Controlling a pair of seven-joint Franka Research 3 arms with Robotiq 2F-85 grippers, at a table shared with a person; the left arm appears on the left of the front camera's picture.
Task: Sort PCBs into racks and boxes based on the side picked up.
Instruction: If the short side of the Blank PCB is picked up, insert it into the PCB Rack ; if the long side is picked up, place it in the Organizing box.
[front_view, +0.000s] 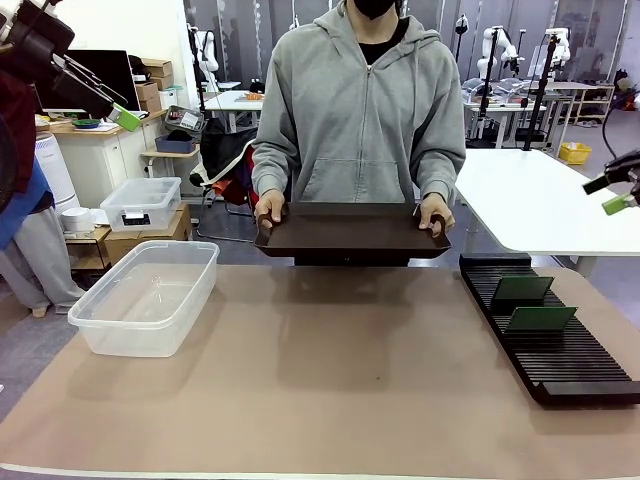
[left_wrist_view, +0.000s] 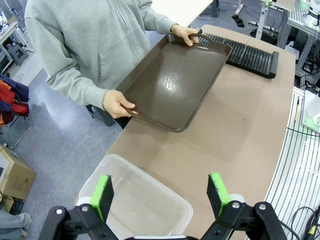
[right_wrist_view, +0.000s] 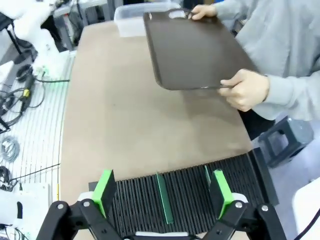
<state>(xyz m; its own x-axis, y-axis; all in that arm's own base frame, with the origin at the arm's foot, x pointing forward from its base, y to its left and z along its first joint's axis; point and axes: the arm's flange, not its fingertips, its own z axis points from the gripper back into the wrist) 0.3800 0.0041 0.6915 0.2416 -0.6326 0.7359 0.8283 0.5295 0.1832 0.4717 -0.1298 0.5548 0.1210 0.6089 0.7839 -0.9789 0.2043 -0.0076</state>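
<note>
A tan rectangular table mat (front_view: 330, 380) fills the lower half of the front view. At its far edge, centre frame, a person in a grey hoodie (front_view: 358, 110) holds a dark brown handled plastic tray (front_view: 350, 230) level by both short ends, one hand (front_view: 268, 208) at its left, the other hand (front_view: 436, 213) at its right. The large translucent clear plastic tub (front_view: 148, 298) sits at centre left, nothing visible inside. The long flat black slotted rack (front_view: 545, 330) lies at right, with two thin green circuit boards (front_view: 540, 318) standing tilted in its slots, one behind the other. The left gripper (left_wrist_view: 161, 194) hangs above the tub, fingers spread and grasping nothing. The right gripper (right_wrist_view: 162, 192) hovers over the rack, fingers likewise released.
</note>
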